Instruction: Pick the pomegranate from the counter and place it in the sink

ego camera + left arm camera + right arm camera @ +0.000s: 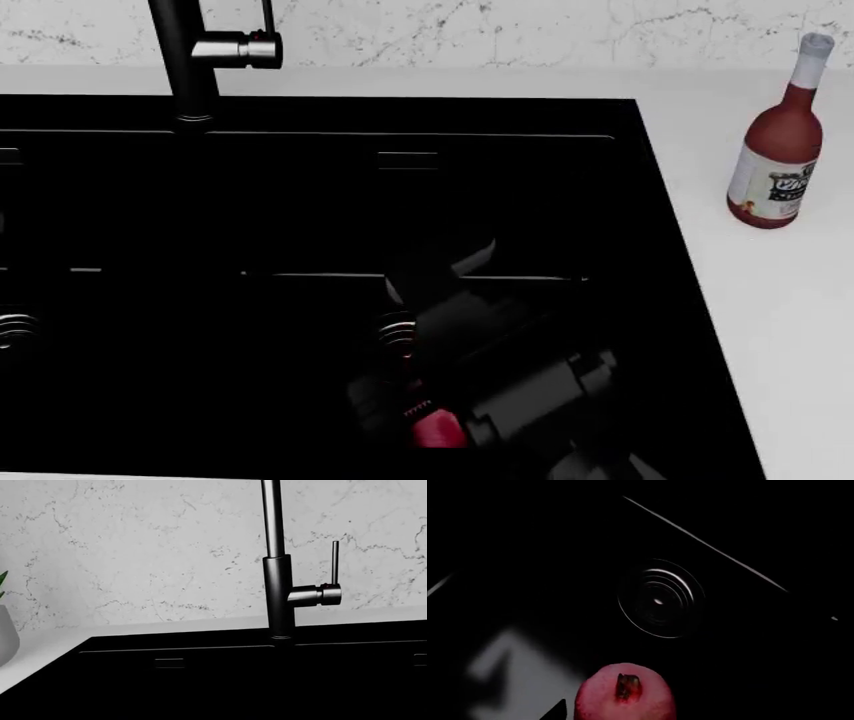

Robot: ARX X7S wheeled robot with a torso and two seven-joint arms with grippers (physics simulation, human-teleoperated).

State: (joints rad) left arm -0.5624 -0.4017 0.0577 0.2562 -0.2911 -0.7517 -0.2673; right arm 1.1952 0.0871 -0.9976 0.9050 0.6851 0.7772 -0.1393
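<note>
Your right gripper [447, 425] hangs low inside the sink [641, 180], apparently clamped on the pomegranate [624, 697], crown toward the drain [660, 598]: positioned for a short drop. Left gripper unseen.

- Even, soft light is falling on the white tabletop [774, 300] and marble backsplash [147, 555], rendering both crisply.
- The black sink [320, 200] is swallowing detail, leaving only thin rim highlights.
- The drain [660, 598] is glinting faintly; the pomegranate [624, 697] is looking slightly soft.
</note>
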